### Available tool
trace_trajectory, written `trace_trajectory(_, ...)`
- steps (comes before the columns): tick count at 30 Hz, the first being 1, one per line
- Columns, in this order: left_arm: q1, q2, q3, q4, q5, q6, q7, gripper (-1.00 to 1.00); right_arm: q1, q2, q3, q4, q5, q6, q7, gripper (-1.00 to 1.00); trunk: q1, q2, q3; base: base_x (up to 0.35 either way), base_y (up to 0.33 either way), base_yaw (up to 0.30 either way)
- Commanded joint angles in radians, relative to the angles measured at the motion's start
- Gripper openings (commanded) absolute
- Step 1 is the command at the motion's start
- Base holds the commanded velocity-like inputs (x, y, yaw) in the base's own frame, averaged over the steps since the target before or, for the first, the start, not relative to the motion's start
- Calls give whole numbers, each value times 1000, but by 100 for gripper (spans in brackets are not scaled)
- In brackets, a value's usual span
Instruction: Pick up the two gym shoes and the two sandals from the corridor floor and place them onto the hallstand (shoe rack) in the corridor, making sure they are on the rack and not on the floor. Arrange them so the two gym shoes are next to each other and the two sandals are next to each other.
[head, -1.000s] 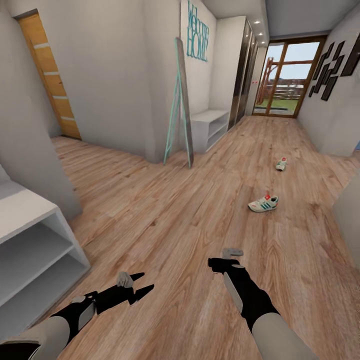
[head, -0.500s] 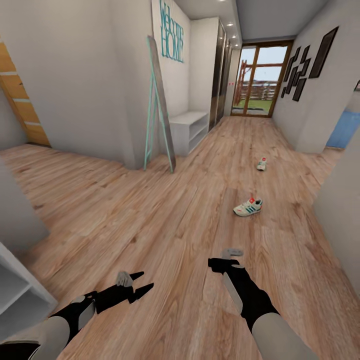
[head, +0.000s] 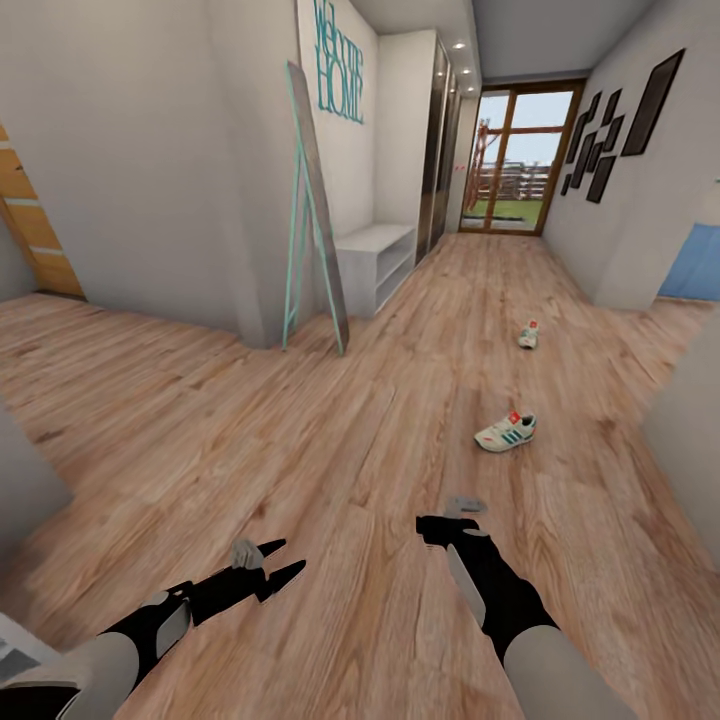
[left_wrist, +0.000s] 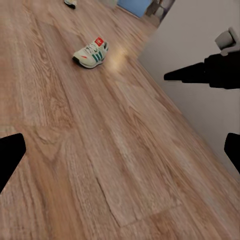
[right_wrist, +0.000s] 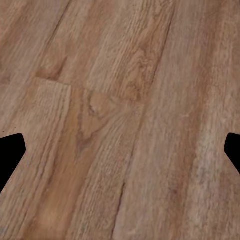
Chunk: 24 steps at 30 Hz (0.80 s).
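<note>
Gym shoes were both seen on the corridor floor (head: 330, 450): the nearer gym shoe (head: 506, 432) right of centre, the farther gym shoe (head: 528, 335) above it. Low in the frame, the left gripper (head: 272, 562) and right gripper (head: 440, 522) were held wide and empty. The hallstand (head: 375, 262) stood bare at upper centre. Nothing was judged placed; sandals were not made out.

I see a teal-framed mirror (head: 318, 210) leaning on the wall, "Welcome HOME" lettering (head: 338, 62) above it, a glass door (head: 515, 160) far ahead.
</note>
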Motion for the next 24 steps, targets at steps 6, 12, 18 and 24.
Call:
trace_trajectory(6, -1, 0, -5, 1, 6, -4, -2, 100, 0, -1, 2, -7, -13, 4, -8, 100, 0, 0, -1, 347, 13, 0)
trace_trajectory(12, -1, 0, -5, 1, 6, -4, -2, 100, 0, -1, 2, -9, -17, 4, -7, 100, 0, 0, -1, 347, 1, 0)
trace_trajectory(18, -1, -1, -6, 1, 6, -4, -1, 100, 0, -1, 4, -8, -17, 4, -8, 100, 0, 0, -1, 347, 0, 0)
trace_trajectory(24, -1, 0, -6, 1, 6, -4, -1, 100, 0, 0, 5, -8, -17, 4, -8, 100, 0, 0, -1, 347, 0, 0)
